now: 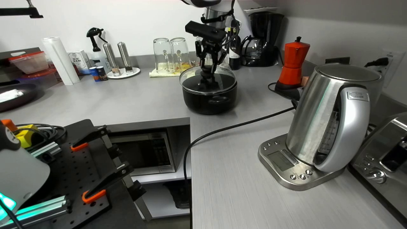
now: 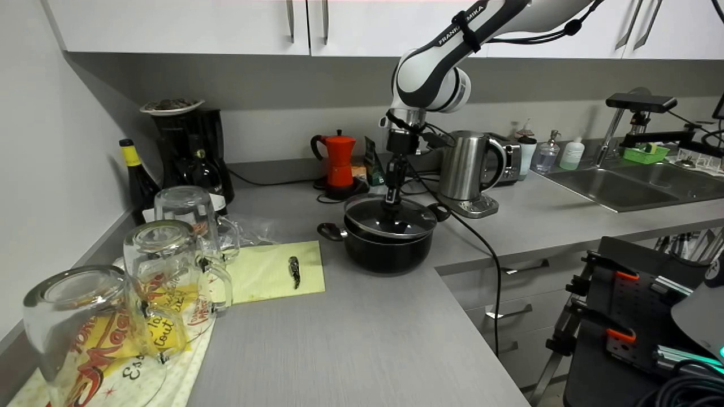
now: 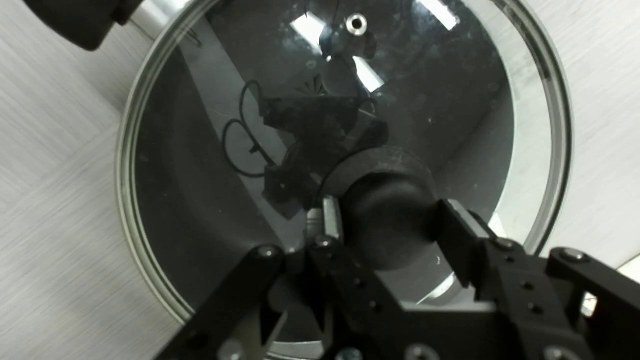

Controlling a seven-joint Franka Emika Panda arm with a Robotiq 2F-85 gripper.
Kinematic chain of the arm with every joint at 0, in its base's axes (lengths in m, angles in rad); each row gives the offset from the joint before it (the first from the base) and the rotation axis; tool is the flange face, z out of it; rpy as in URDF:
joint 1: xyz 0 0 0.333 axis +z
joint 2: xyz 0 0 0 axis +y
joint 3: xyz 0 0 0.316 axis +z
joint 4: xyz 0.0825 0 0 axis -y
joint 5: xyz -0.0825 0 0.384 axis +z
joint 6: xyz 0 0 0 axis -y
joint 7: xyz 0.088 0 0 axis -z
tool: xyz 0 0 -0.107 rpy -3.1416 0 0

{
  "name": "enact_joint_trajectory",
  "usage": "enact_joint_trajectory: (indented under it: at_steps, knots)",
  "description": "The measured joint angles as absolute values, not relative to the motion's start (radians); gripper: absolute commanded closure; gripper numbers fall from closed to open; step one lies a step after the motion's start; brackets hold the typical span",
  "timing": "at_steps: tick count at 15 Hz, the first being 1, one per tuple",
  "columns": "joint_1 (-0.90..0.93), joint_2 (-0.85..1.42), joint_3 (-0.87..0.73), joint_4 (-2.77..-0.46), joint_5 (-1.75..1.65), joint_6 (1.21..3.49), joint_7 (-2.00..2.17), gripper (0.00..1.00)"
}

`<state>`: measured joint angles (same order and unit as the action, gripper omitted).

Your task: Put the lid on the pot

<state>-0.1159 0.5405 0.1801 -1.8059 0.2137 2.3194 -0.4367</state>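
The clear-glass lid (image 1: 224, 83) with its metal rim is over the black pot (image 1: 203, 105) in both exterior views. The lid (image 2: 418, 219) sits off-centre, with a gap showing between it and part of the rim of the pot (image 2: 387, 257). In the wrist view the lid (image 3: 200, 200) fills most of the picture, and countertop shows through its right side, past the pot's edge. My gripper (image 3: 386, 210) has the black knob between its fingers, both touching it. The gripper points down over the lid in both exterior views (image 1: 208, 67) (image 2: 392, 198). A pot handle (image 3: 82, 17) shows at the upper left.
A steel kettle (image 1: 318, 127) and a red moka pot (image 1: 292, 60) stand on the counter. A black cable (image 2: 481, 240) runs past the pot and over the counter edge. Glass mugs (image 2: 164, 254) stand by a yellow cloth (image 2: 260, 277). A coffee maker (image 1: 265, 38) is behind.
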Motion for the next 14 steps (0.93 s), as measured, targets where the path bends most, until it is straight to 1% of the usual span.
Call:
enact_joint_trajectory:
  at_steps: [14]
  knots:
    - [-0.119, 0.54, 0.192, -1.802, 0.224, 2.324, -0.437, 0.74]
